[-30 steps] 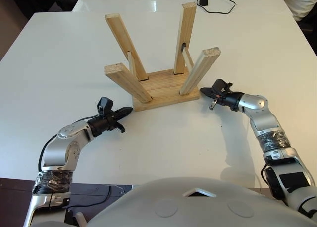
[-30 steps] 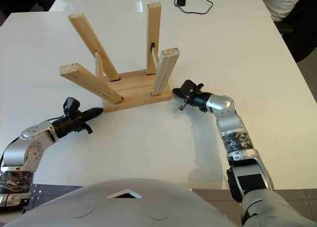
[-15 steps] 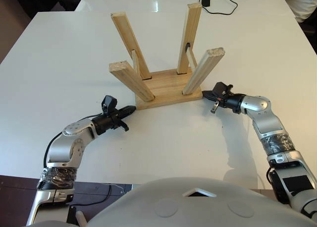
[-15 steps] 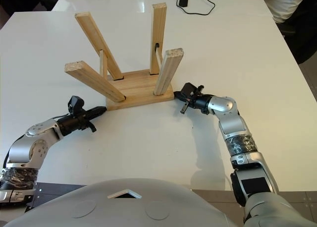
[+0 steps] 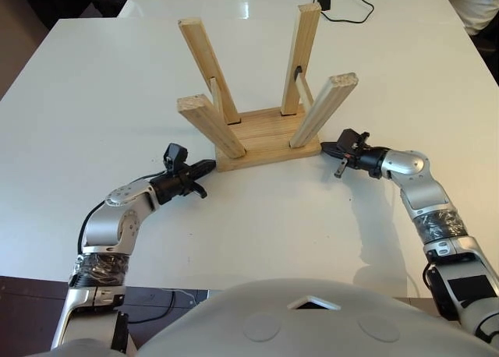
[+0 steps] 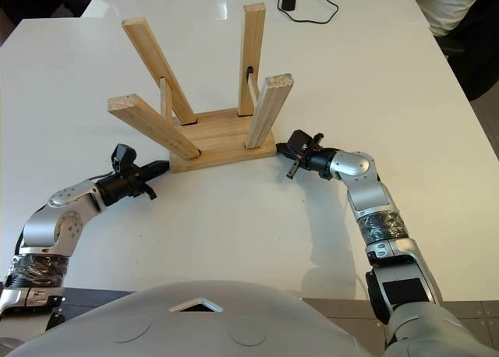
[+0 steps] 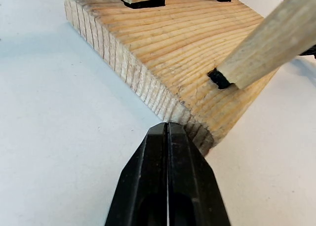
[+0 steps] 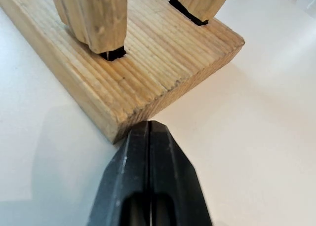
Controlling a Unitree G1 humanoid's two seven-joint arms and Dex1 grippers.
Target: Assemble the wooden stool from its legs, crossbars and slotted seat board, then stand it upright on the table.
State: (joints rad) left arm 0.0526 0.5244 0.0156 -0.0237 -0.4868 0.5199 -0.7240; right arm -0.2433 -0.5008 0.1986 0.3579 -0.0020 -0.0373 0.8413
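The left gripper sits low over the white tabletop, left of centre and toward the near edge. Its fingers are pressed together on nothing. The tip points at the near-left corner of the seat board and is just beside it (whether it touches, I cannot tell).

The stool stands upside down midway between the tabletop's left and right edges. Its board lies flat and its four legs splay upward from their slots.

At the board's near-right corner the right gripper is likewise closed and empty, its tip just beside the wood.
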